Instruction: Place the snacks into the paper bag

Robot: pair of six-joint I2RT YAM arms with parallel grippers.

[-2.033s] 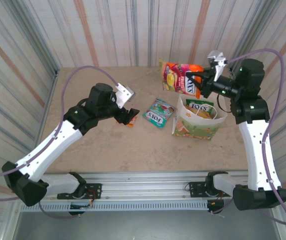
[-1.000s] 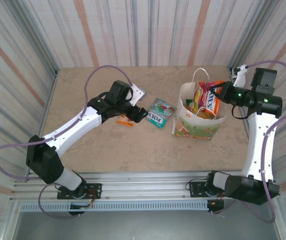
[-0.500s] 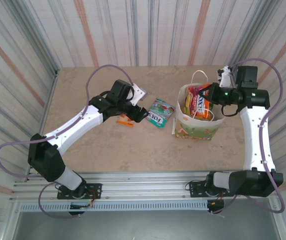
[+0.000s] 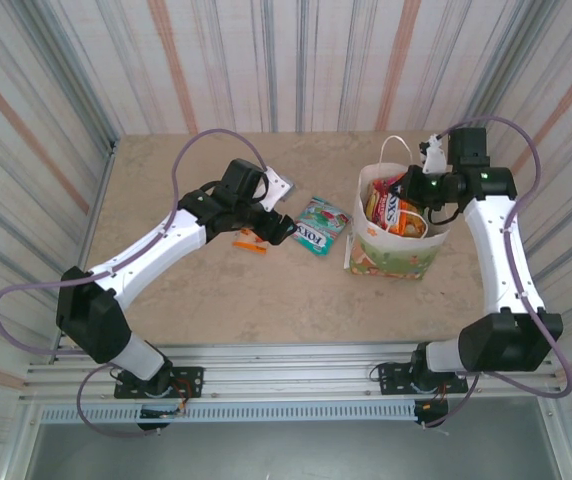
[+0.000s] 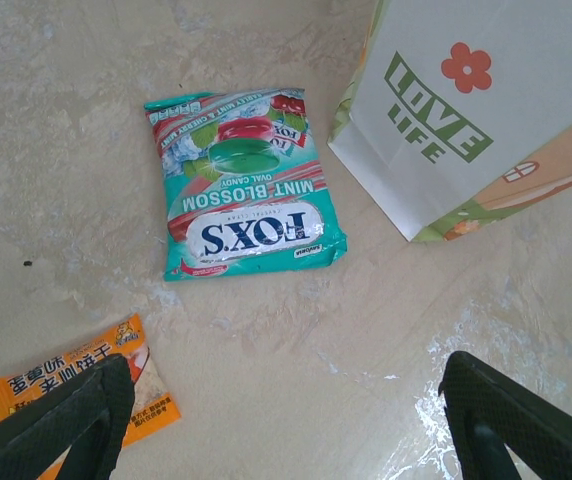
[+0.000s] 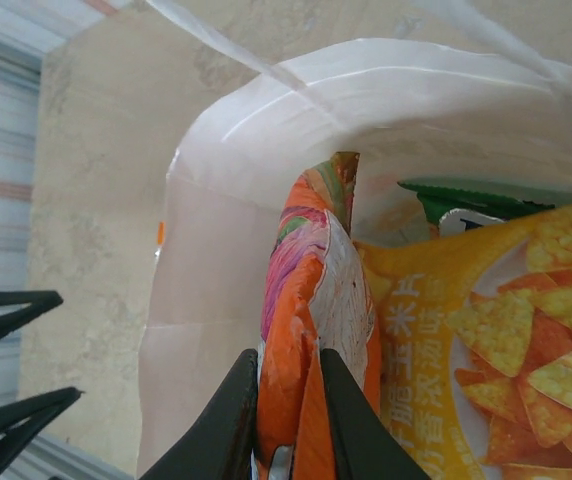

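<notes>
While the right gripper [image 6: 288, 362] is pinching the limp, slippery orange packet [image 6: 311, 250] inside the paper bag [image 6: 266, 100], the left gripper [image 5: 286, 405] is hovering open, the light teal packet [image 5: 246, 190] at its 12 o'clock probably needing an edge grip.

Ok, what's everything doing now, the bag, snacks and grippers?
paper bag: upright, open, partly filled.
orange FOX'S packet: in bag mouth, gripped.
Mint Blossom FOX'S packet: flat on table.
small orange packet: flat on table.
left gripper: open.
right gripper: shut on orange FOX'S packet.
</notes>
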